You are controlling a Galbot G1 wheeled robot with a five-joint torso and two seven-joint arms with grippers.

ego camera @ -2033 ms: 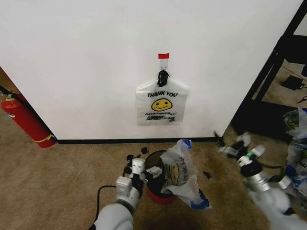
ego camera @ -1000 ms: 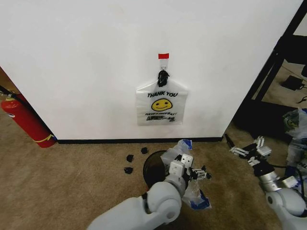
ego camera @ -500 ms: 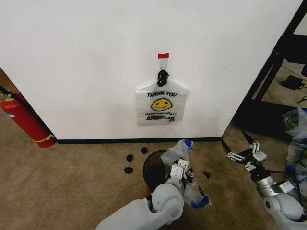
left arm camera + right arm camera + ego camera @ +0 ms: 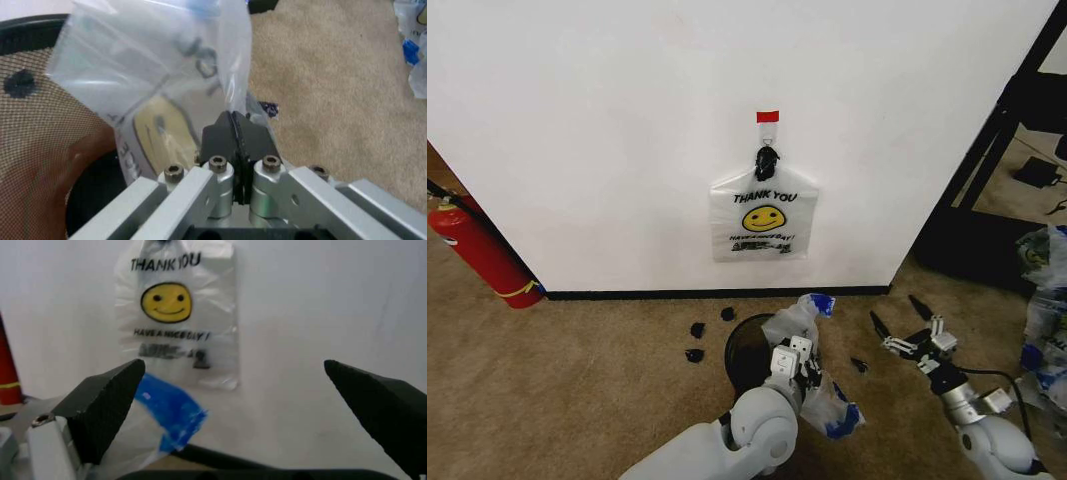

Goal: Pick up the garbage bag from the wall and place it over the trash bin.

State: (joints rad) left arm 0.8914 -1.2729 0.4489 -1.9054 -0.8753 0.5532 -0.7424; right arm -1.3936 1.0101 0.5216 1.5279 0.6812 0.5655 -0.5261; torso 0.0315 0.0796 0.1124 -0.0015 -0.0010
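The garbage bag (image 4: 805,322), translucent white with blue handle patches, is draped over the right side of the trash bin (image 4: 745,352), a black mesh bin on the carpet below the wall (image 4: 587,150). My left gripper (image 4: 799,370) is shut on a fold of the garbage bag (image 4: 167,75), right beside the trash bin's mesh (image 4: 40,125). The left gripper (image 4: 233,122) has its pads pressed together on the plastic. My right gripper (image 4: 905,328) hangs open to the right of the bin, apart from the bag. The right gripper (image 4: 233,370) faces the bag's blue handle (image 4: 170,410).
A similar flat bag (image 4: 764,215) with black-knotted handles hangs on the hook under red tape (image 4: 768,117). A red fire extinguisher (image 4: 482,250) leans at the left. Black scraps (image 4: 697,330) lie by the bin. A black frame (image 4: 987,150) and plastic bags (image 4: 1047,300) crowd the right.
My left arm swung from the bin's left side across to the bag and closed on it. My right gripper, open throughout, came leftward and lower toward the bin.
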